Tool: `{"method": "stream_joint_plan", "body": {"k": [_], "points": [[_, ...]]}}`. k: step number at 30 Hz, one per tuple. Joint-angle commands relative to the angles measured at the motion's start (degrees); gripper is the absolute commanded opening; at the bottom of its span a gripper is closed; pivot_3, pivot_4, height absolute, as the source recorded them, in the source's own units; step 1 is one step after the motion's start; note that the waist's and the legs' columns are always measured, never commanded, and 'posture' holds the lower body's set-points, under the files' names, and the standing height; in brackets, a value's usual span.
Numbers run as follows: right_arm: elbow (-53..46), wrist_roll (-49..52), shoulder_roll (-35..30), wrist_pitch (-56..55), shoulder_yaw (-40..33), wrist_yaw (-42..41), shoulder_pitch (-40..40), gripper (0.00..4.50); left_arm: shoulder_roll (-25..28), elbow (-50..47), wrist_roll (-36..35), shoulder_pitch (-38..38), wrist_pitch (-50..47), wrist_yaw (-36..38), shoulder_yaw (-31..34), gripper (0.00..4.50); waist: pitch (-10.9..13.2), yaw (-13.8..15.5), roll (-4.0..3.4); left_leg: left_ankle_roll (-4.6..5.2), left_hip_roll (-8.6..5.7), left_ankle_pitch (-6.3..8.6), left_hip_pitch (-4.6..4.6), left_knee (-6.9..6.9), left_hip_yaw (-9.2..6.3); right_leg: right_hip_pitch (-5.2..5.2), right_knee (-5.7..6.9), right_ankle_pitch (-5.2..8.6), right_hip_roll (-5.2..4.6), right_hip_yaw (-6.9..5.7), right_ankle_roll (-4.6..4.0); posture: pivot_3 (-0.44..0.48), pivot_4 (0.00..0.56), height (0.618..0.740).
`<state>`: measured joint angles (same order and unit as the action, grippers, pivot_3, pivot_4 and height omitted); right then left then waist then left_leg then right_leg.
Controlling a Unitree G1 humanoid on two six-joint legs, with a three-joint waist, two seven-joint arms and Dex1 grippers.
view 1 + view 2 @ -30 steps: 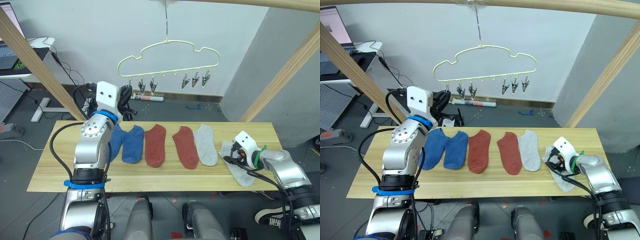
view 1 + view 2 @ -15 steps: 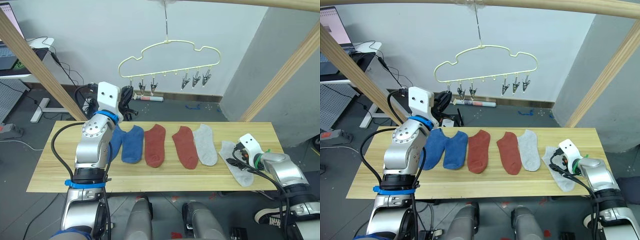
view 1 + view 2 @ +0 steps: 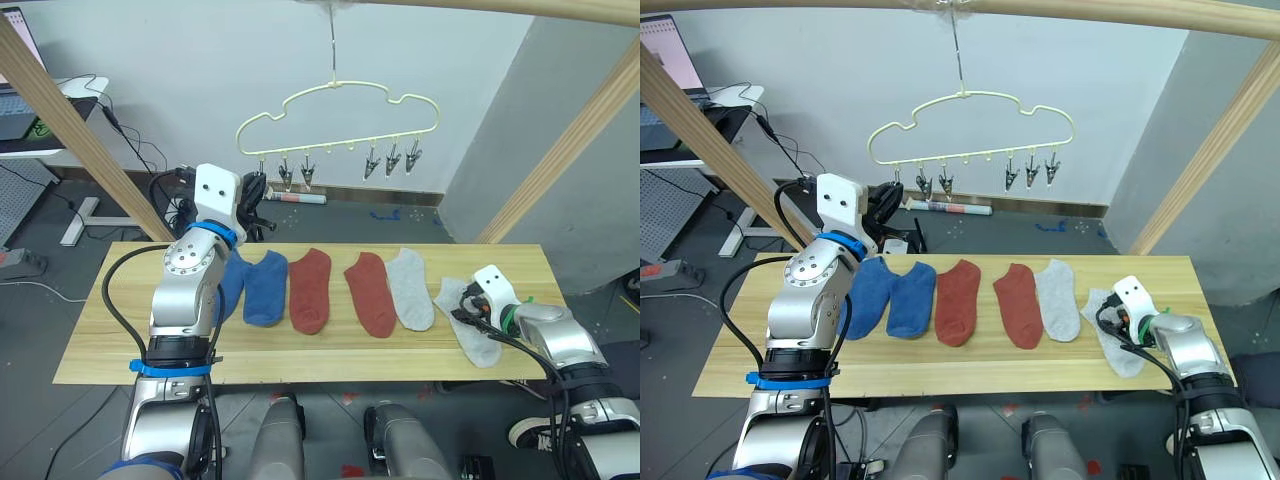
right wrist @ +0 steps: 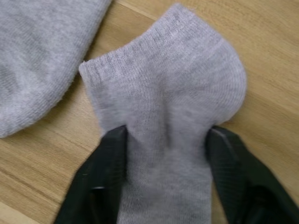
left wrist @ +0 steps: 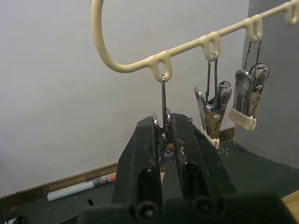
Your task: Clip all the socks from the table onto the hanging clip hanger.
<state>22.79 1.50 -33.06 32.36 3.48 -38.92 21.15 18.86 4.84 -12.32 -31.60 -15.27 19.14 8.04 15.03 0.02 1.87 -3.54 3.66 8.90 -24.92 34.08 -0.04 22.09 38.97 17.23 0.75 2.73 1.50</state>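
Table (image 3: 120, 345): long rectangular top of pale yellowish wood planks with visible grain, bearing a row of six short knit ankle socks laid flat. From the robot's left: first blue sock (image 3: 231, 285), partly hidden behind the left arm; second blue sock (image 3: 266, 288); first rust-red sock (image 3: 310, 290); second rust-red sock (image 3: 369, 293); first light grey sock (image 3: 410, 288); second light grey sock (image 3: 470, 330), set slightly apart at the right end and lying at an angle. The grey knit shows a fine ribbed cuff and a soft rounded heel in the right wrist view. Clip hanger (image 3: 335, 108): thin pale-yellow wire bent into a cloud-shaped outline, hung by a top hook from a thick round wooden rail (image 3: 1090, 12) above and behind the table; small moulded loops along its lower bar carry shiny grey metal clips, none holding a sock. Left gripper (image 5: 164, 140): raised to the hanger's left end, its two matte black fingers drawn nearly together and pinching the leftmost clip (image 5: 163, 122), which hangs on a thin wire from its loop; the two neighbouring clips (image 5: 212, 109) dangle free just beside it. Right gripper (image 4: 166, 154): low over the table at the right end, its black fingers spread wide to either side of the second light grey sock, touching or nearly touching its edges just below the heel, the fabric puckering into a lengthwise fold between them and not lifted. Floor beyond the table: dark, with a paper-wrapped tube (image 3: 295, 197) lying by the wall.
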Motion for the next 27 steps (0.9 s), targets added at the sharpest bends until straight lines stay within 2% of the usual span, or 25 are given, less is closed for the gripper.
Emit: {"method": "stream_joint_plan", "body": {"k": [1,4,5,8,11,13,17,23,27], "points": [[0.7,-0.3,0.0,0.0,0.1,0.4,-1.9,1.17,0.5,-0.5,0.6,-0.3,0.7,-0.6,0.4,0.09,0.0,0.0,0.00,0.00,0.00,0.00,0.00,0.00,0.00,0.00,0.00,0.00,0.00,0.00,0.00,0.098,0.267,0.740],[-1.5,-0.2,-0.4,-1.5,-0.3,0.3,-2.8,0.14,0.4,-0.5,0.5,-0.3,0.7,-0.6,0.4,0.09,0.0,0.0,0.00,0.00,0.00,0.00,0.00,0.00,-0.01,0.00,0.00,0.00,0.00,-0.01,0.00,0.098,0.267,0.740],[-2.8,-0.1,-0.7,-1.7,-0.6,0.4,-3.1,0.07,0.4,-0.5,0.5,-0.3,0.7,-0.6,0.4,0.09,0.0,0.0,0.00,0.00,0.00,0.00,-0.01,-0.01,-0.02,0.00,0.00,0.00,0.00,-0.02,0.00,0.098,0.267,0.740],[-10.2,1.3,-2.2,-0.7,-2.4,-0.2,-4.0,0.07,-0.3,-0.8,-1.1,-0.4,-0.9,-0.7,1.0,0.09,0.0,0.0,-0.02,0.00,0.00,0.00,-0.03,-0.04,-0.01,0.05,0.00,0.00,0.00,-0.01,0.00,0.098,0.267,0.740],[-21.7,4.6,-3.3,3.7,-3.7,-2.2,-5.1,0.07,-1.5,-1.6,-5.8,-0.9,-6.2,-0.7,3.2,0.09,0.1,-0.2,-0.12,-0.01,0.00,0.01,-0.08,-0.09,0.02,0.14,0.01,0.00,-0.01,0.01,0.00,0.096,0.268,0.740],[-30.7,7.8,-3.6,10.1,-3.1,-3.6,-5.3,0.07,-2.7,-2.2,-11.6,-1.5,-12.4,-0.6,5.5,0.09,0.1,-0.2,-0.12,-0.01,0.03,0.01,-0.07,-0.10,0.00,0.14,0.02,0.00,0.03,0.00,0.01,0.092,0.269,0.740],[-42.2,13.6,1.2,20.3,-1.4,-1.7,-2.0,0.07,-5.3,-3.4,-24.2,-3.1,-24.1,-3.5,12.5,0.09,0.1,-0.4,-0.13,-0.02,0.09,0.01,-0.07,-0.11,-0.09,0.14,0.04,0.01,0.08,-0.07,0.01,0.072,0.267,0.740],[-42.9,15.6,12.4,25.7,3.4,4.2,6.7,0.07,-7.1,-3.2,-38.2,-5.8,-34.8,-8.3,19.5,0.09,0.1,-0.4,-0.11,-0.02,0.01,0.01,-0.09,-0.06,-0.10,0.13,0.04,0.01,0.03,-0.07,0.01,0.060,0.264,0.740],[-39.2,15.3,17.9,25.2,5.9,7.1,10.6,0.07,-7.3,-3.3,-43.0,-6.1,-38.2,-10.7,20.8,0.09,0.1,-0.3,-0.11,-0.02,0.01,0.01,-0.12,-0.07,-0.12,0.14,0.02,0.00,0.01,-0.11,0.01,0.065,0.259,0.740]]}}
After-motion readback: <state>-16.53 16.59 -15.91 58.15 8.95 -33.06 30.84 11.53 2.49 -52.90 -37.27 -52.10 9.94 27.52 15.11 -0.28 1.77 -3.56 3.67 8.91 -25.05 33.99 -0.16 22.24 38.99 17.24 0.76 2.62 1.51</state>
